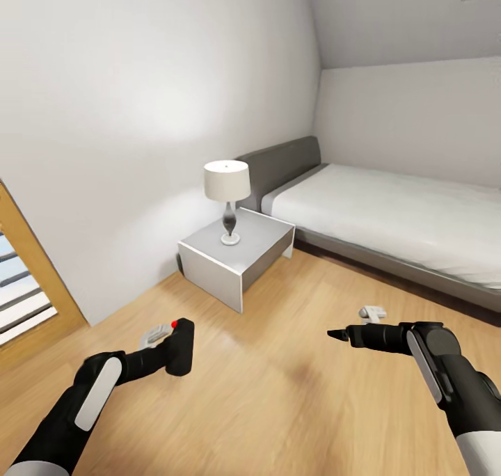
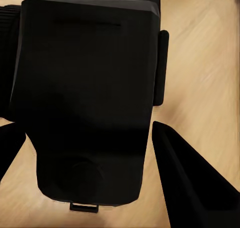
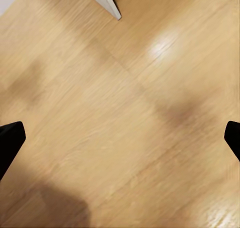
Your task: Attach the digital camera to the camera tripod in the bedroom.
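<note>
Our left arm reaches forward and low at the near left, its hand (image 1: 174, 347) clamped on the digital camera (image 1: 180, 347), fingers (image 2: 192, 183) pressed against the black body. Our right arm stretches in from the near right, its hand (image 1: 339, 335) empty with the fingers (image 3: 9, 143) spread wide.

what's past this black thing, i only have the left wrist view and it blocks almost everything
Observer: That's the digital camera, held in the left gripper above the wood floor.
Operator: is the right one holding anything
Observer: No, the right gripper is open over bare floor, nothing between its fingers.
Operator: what's ahead of me
Observer: A white nightstand with a lamp on it stands against the wall, and a grey-framed bed with a white mattress sits right of it.
</note>
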Available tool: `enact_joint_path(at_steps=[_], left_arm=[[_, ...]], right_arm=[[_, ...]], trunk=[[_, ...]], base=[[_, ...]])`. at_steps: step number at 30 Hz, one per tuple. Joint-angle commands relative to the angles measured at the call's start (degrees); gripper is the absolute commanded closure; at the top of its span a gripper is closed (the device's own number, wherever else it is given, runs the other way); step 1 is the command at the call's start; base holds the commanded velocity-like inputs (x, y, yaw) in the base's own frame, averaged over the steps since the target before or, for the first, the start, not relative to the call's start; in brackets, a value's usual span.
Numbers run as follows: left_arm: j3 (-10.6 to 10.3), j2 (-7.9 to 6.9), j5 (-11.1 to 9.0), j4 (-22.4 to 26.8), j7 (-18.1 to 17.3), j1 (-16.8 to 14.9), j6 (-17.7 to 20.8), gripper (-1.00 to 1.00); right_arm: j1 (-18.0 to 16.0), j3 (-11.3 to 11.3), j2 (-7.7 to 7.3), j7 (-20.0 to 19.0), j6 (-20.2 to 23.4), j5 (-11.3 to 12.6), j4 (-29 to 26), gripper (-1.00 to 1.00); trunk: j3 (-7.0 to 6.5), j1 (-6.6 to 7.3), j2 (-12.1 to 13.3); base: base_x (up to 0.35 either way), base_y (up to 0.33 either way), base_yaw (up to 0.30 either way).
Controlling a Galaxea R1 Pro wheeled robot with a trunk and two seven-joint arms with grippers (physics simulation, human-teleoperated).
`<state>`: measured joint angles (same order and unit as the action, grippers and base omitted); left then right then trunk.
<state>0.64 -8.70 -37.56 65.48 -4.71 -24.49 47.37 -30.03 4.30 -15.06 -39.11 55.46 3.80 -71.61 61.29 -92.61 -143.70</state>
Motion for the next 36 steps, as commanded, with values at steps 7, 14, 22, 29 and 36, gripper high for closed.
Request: enact_joint_path(at_steps=[7, 14, 22, 29, 36], left_arm=[[0.07, 0.00, 0.33, 0.00, -0.47, -0.02, -0.05, 1.00], [0.07, 0.00, 0.30, 0.00, -0.47, -0.03, -0.08, 1.00], [0.07, 0.00, 0.36, -0.06, -0.47, 0.02, -0.09, 1.00], [0.07, 0.00, 0.30, -0.11, -0.47, -0.02, -0.09, 1.00], [0.07, 0.00, 0.30, -0.17, -0.47, -0.02, -0.09, 1.00]], right_arm=[[-0.03, 0.01, 0.02, 0.11, 0.44, 0.37, -0.02, -1.00], [-0.03, 0.01, 0.03, 0.09, 0.45, 0.41, -0.02, -1.00], [-0.03, -0.07, 0.03, 0.16, 0.48, 0.51, -0.02, -1.00], [-0.03, -0.08, 0.03, 0.17, 0.32, 0.46, -0.02, -1.00], [-0.03, -0.08, 0.03, 0.27, 0.32, 0.42, -0.02, -1.00]], trunk=[[-1.50, 0.19, 0.08], [-3.06, 0.37, 0.17], [-4.83, 0.58, 0.28], [-6.38, 0.76, 0.37], [-7.93, 0.94, 0.46]], base=[[0.000, 0.000, 0.000], [0.000, 0.000, 0.000], [0.000, 0.000, 0.000], [0.000, 0.000, 0.000], [0.000, 0.000, 0.000]])
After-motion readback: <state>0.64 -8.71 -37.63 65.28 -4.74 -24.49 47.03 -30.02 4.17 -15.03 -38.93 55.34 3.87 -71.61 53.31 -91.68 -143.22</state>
